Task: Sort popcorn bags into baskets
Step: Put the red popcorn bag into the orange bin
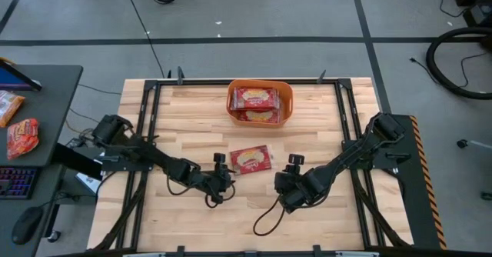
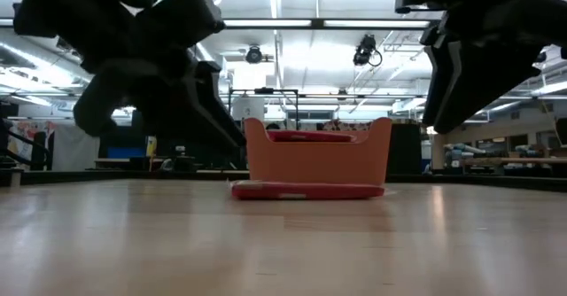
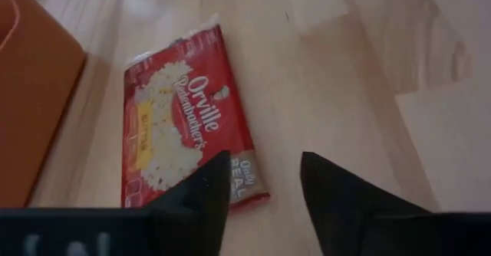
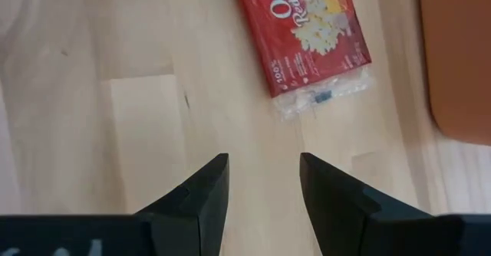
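One red popcorn bag (image 1: 250, 159) lies flat on the wooden table between my two grippers; the low view shows it (image 2: 306, 190) in front of the orange tub (image 2: 319, 154). The tub (image 1: 286, 103) stands near the far edge and holds at least two more red bags (image 1: 255, 98). My left gripper (image 1: 220, 163) hovers open just left of the loose bag, one fingertip over the bag's near corner (image 3: 245, 181) in the left wrist view. My right gripper (image 1: 294, 163) hovers open just right of the bag, which shows ahead of its fingers (image 4: 307, 26).
A black cable loop (image 1: 265, 220) hangs from my right arm over the table. A dark side table on the left carries more red packets (image 1: 21, 136), a keyboard and a mouse. Black frame rails (image 1: 150, 126) run along the table's sides.
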`<state>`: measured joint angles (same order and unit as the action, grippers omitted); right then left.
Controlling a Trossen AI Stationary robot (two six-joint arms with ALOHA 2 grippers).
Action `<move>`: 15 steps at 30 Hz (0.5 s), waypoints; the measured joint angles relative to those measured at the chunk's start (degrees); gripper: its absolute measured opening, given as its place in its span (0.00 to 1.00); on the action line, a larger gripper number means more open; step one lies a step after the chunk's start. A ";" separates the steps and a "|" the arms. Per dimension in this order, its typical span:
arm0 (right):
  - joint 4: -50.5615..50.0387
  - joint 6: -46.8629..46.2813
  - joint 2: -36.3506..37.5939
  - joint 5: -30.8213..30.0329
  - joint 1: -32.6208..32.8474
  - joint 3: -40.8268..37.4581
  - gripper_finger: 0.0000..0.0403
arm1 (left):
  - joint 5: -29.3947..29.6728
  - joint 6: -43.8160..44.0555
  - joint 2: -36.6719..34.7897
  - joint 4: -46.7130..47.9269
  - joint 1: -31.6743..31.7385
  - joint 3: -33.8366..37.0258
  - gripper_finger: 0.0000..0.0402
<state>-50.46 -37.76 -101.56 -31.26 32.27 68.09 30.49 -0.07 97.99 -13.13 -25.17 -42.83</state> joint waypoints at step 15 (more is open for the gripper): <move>4.62 0.87 0.04 0.41 0.00 -0.06 0.41 | 5.11 -29.42 6.75 -0.58 -0.21 -0.31 0.59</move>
<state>-45.84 -36.89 -101.51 -30.85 32.27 68.03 35.60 -29.49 104.74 -13.70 -25.38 -43.13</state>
